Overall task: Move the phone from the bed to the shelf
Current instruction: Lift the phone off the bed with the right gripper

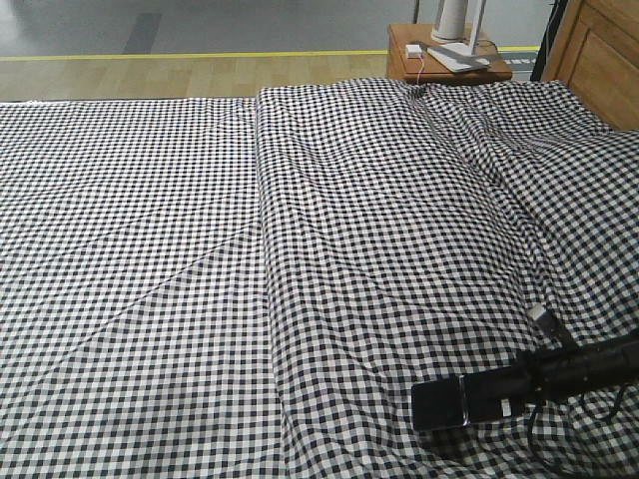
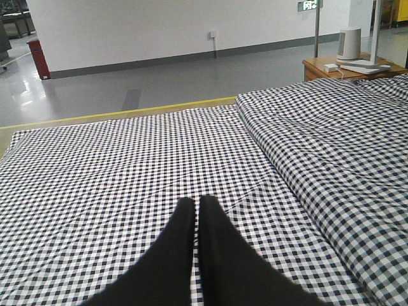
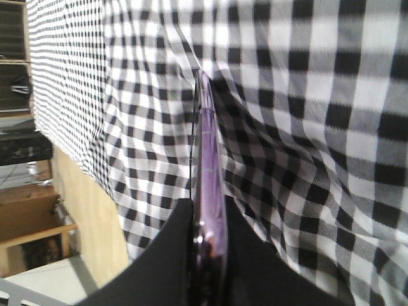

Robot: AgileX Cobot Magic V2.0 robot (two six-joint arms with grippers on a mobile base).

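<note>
Phone (image 1: 439, 404) carrier, bed (image 1: 150, 249): creased black-and-white check cover filling the front view.
Bedside worktop (image 1: 397, 62): orange-brown, beyond the bed's far right corner, white items on top.
Left hand (image 2: 196, 205): black fingers pressed together above the cover, holding nothing.
Right hand (image 1: 477, 397): pinching the phone's end.
Phone: glossy black, near right part of bed, on or just over the cover, cannot tell which.

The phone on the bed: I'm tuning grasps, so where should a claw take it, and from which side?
Probably by its right short end, coming in low from the right. The phone is a thin slab face up on the bed, and the right claw pinches its flat faces there, edge-on in the wrist view.
</note>
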